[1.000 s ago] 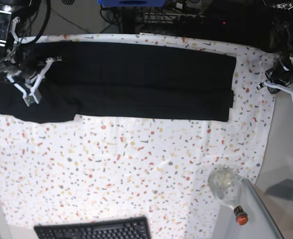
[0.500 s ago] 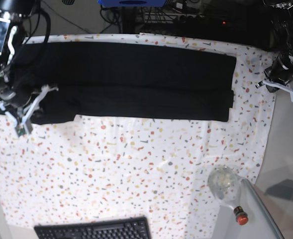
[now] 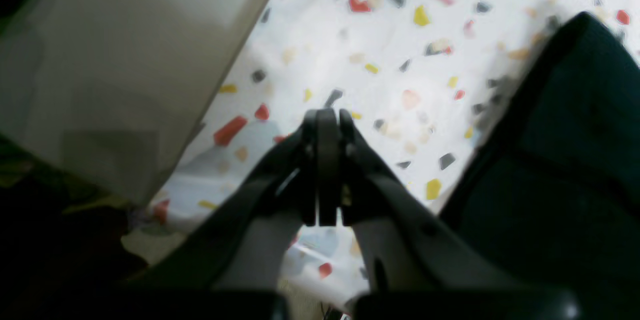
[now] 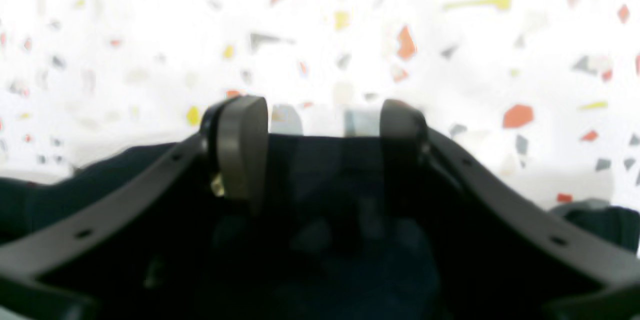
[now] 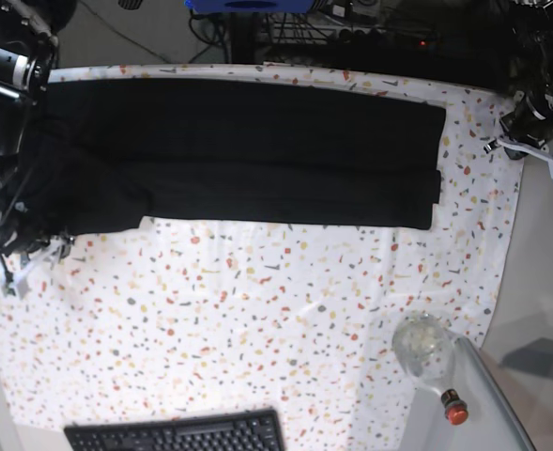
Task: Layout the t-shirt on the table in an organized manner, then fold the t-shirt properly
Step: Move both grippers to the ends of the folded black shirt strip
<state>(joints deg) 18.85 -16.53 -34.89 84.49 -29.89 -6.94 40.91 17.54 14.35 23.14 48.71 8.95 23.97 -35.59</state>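
From the right wrist camera my right gripper (image 4: pixel 320 119) has its jaws standing apart, and the black t-shirt (image 4: pixel 325 190) fills the space just under and between them, its edge running across right at the fingertips. I can't tell whether the pads touch the cloth; nothing looks pinched. Beyond the tips there is only the speckled table (image 4: pixel 450 34).

My left gripper (image 3: pixel 327 124) is pressed together on nothing, hanging over bare speckled cloth at the table's edge. The t-shirt's end (image 3: pixel 575 149) lies off to one side of it, near but apart.

In the base view the t-shirt (image 5: pixel 257 150) is a long black band along the far side of the table (image 5: pixel 257 319), with a looser flap at the right gripper's (image 5: pixel 18 268) end. The left gripper (image 5: pixel 529 150) sits past the other end.

I judge the fabric light, limp and quick to bunch or drag. It won't hold shape when lifted, so I'd take it by a hem or corner at each end, pinching all layers together, and move both ends evenly.
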